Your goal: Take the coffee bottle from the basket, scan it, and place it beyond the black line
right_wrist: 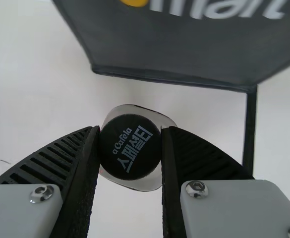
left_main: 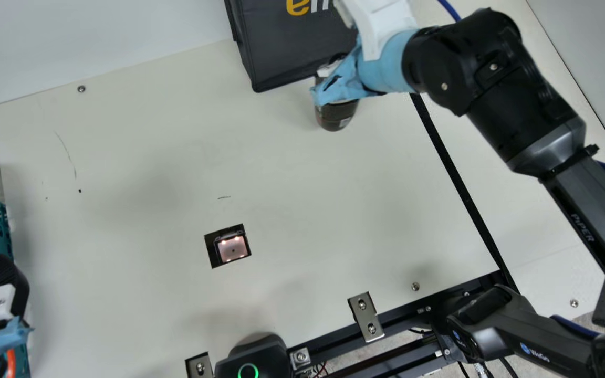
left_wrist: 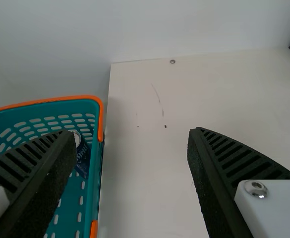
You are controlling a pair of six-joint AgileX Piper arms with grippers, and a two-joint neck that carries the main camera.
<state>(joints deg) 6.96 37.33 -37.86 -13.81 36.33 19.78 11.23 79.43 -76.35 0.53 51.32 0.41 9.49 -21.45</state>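
In the main view my right gripper (left_main: 340, 71) is at the far side of the table, over the dark coffee bottle (left_main: 335, 115), which is on the scanner's side of the black line (left_main: 460, 178). I cannot tell whether its base touches the table. The right wrist view shows my right gripper (right_wrist: 130, 144) shut on the black cap of the coffee bottle (right_wrist: 130, 158). My left gripper (left_main: 4, 270) is beside the teal basket (left_main: 0, 220) at the left edge. In the left wrist view, my left gripper (left_wrist: 131, 131) stands open, nothing between its fingers.
A dark bag (left_main: 292, 47) stands right behind the bottle. The scanner window (left_main: 232, 248) is set into the table's middle, lit pinkish. A dark blue can (left_wrist: 83, 156) lies inside the teal basket (left_wrist: 97, 173). Metal brackets (left_main: 365, 315) line the near edge.
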